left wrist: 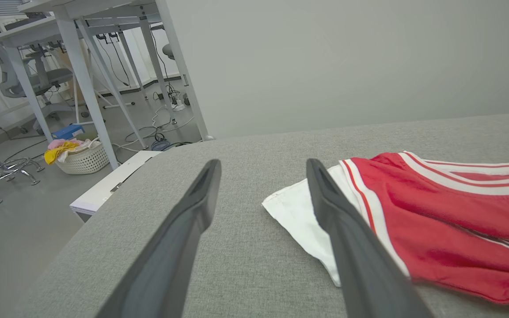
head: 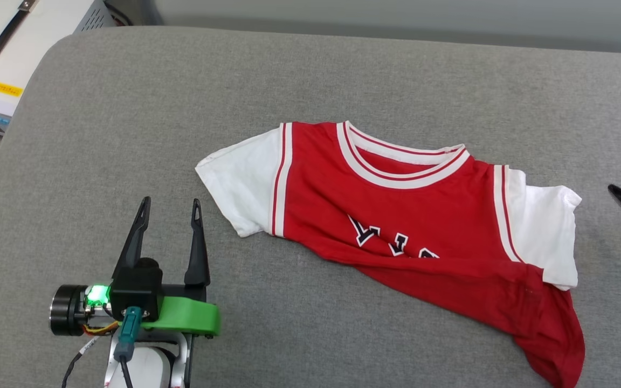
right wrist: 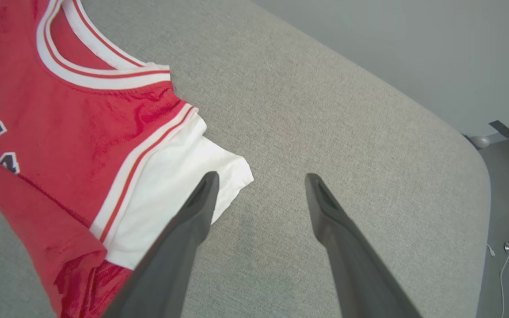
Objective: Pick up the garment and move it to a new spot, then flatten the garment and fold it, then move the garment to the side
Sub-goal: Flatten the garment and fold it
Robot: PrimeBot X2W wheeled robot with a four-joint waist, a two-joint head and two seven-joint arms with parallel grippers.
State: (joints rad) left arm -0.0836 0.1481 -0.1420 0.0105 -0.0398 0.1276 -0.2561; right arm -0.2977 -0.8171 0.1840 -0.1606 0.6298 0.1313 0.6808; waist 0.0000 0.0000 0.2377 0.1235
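Garment [head: 397,215] lay rumpled on worktop [head: 343,81], well inside its edges, left end effector [head: 171,202] spread beside one white sleeve [head: 240,183], right end effector [right wrist: 259,176] spread near the other sleeve [head: 550,231]

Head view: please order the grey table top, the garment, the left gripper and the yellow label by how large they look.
1. grey table top
2. garment
3. left gripper, which sits nearer the camera, so it looks bigger
4. yellow label, clearly smallest

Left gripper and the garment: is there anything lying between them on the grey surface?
Nothing lies there: in the head view, a strip of bare grey surface separates the left gripper from the near white sleeve of the garment.
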